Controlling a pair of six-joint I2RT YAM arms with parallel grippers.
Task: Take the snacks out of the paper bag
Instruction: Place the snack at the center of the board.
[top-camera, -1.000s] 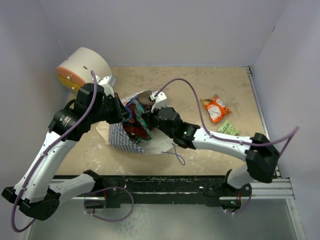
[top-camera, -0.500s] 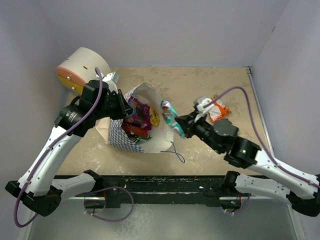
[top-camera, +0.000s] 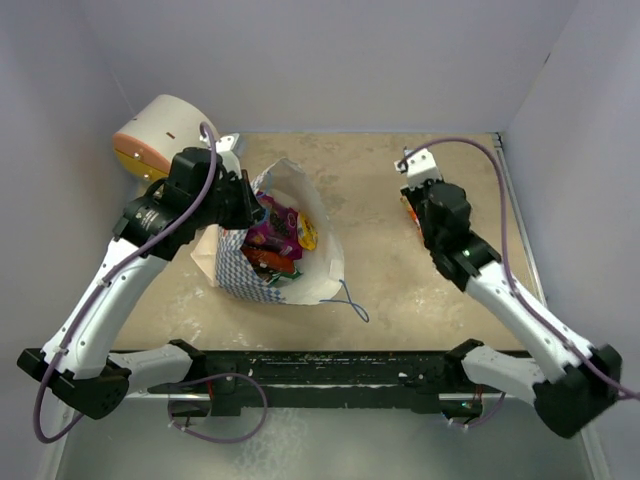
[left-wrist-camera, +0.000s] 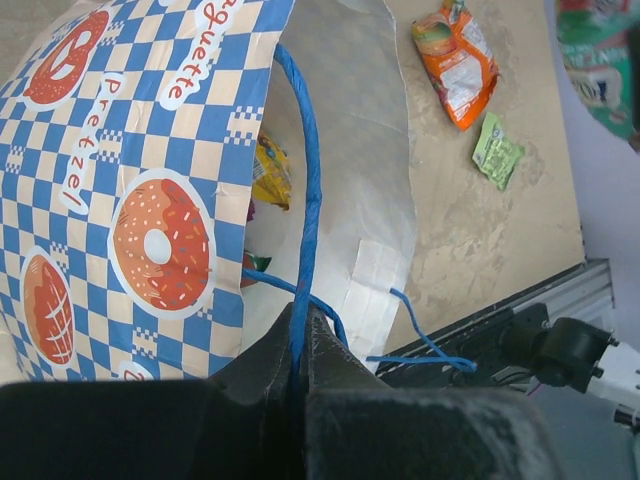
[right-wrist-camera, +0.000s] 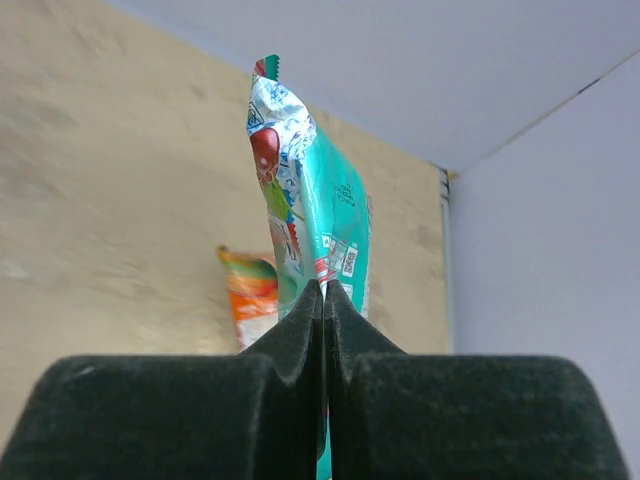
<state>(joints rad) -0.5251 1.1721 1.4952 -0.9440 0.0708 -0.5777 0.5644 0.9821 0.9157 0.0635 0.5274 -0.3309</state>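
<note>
From above, the left gripper (top-camera: 243, 203) sits at the rim of the paper bag (top-camera: 325, 270). The snacks (top-camera: 272, 235) lie in the bag just to its right. The right gripper (top-camera: 411, 192) is well apart from the bag.

The left wrist view shows the jaws pinched on the blue cord handle (left-wrist-camera: 305, 200). An orange packet (left-wrist-camera: 458, 65) and a light-green packet (left-wrist-camera: 497, 150) lie far beyond.

In the right wrist view, the jaws clamp a green bag (right-wrist-camera: 310, 215), which stands upright above the fingertips.

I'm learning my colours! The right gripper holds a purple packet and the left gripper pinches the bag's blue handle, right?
No: the packet in the right gripper is green, as the right wrist view shows. The left gripper does pinch the bag's blue handle.
</note>
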